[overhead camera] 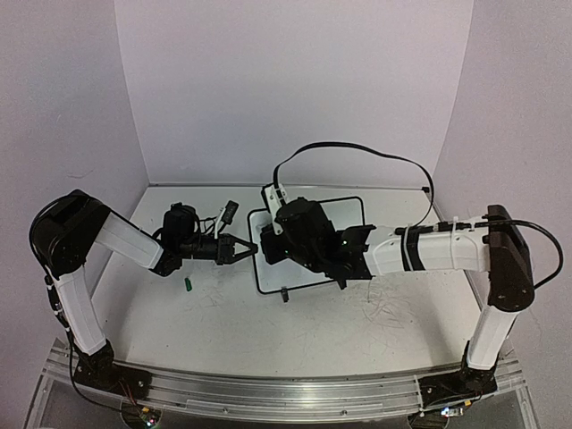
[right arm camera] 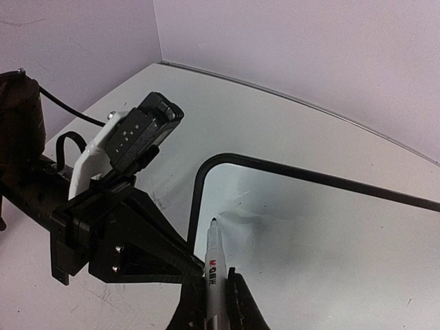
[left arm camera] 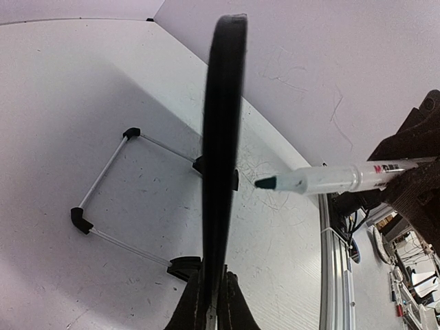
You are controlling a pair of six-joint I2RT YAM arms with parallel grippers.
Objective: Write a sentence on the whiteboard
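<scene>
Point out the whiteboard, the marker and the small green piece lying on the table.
whiteboard (right arm camera: pixel 309 234), right wrist view, on its bare white face.
marker (right arm camera: pixel 212 251), right wrist view, on its barrel.
small green piece (overhead camera: pixel 189 284), top external view, on its middle.

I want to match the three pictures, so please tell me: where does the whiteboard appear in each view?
Top external: the whiteboard is at the picture's centre, partly hidden by the right arm.
Left wrist: the whiteboard shows edge-on, a dark vertical bar through the middle.
Right wrist: its white face fills the lower right, behind the marker.
Shared landmark: the left fingers, clamped on the board's edge in all three.
</scene>
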